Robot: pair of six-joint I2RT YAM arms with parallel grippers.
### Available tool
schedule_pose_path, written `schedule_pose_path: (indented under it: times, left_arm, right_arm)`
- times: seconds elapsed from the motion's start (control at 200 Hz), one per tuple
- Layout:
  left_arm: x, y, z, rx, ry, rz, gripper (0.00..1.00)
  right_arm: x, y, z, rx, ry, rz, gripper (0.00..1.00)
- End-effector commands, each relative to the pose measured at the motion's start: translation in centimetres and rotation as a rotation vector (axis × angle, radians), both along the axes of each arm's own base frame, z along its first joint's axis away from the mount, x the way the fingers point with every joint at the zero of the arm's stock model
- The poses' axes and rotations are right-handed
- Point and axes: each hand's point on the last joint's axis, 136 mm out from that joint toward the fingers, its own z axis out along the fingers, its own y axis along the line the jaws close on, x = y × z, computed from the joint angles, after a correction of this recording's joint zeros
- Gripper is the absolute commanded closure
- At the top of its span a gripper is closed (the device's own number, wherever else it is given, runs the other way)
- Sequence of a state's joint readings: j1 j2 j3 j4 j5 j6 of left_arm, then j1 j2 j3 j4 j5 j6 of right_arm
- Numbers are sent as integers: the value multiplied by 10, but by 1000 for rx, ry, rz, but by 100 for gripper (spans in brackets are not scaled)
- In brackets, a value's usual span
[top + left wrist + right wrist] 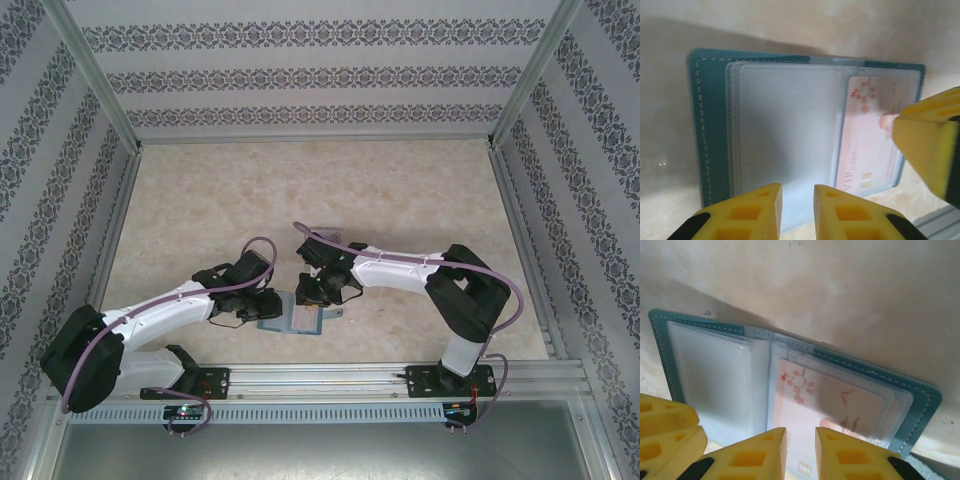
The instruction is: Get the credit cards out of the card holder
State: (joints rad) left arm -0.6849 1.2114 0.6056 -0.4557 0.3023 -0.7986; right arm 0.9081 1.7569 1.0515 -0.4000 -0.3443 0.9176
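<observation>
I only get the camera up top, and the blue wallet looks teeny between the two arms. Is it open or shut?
Observer: Open. The wallet lies flat with its see-through inside facing up.
Child: Is there a card in it?
Observer: Yes, a pink card with blossoms and the words VIP CARD, and at least one more card beneath it, tucked into the half nearer the right arm.
Child: What about the other half?
Observer: The big pocket there looks empty, just pale plastic.
</observation>
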Motion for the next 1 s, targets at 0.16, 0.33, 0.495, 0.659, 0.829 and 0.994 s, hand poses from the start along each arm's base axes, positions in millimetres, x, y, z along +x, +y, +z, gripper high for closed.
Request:
schedule_pose_path:
  times: [0.16, 0.33, 0.495, 0.659, 0.829, 0.994]
  left_arm:
    - [20, -44, 28, -202, 10, -1, 72]
    - [25, -58, 17, -213, 63, -24, 69]
    - [23, -60, 7, -208, 89, -36, 68]
    - [19, -58, -4, -198, 113, -29, 68]
    - [17, -53, -16, -170, 127, -20, 68]
    - [15, -49, -23, -150, 134, -10, 68]
  right_arm:
    - [-6, -14, 2, -16, -32, -30, 76]
    - [-10, -21, -2, -27, -29, -42, 76]
    - [-13, -27, -2, -34, -29, -47, 76]
    - [-14, -30, -2, -35, -32, -51, 76]
    - [-14, -28, -1, -23, -29, -54, 76]
    - [-16, -20, -2, 26, -8, -65, 76]
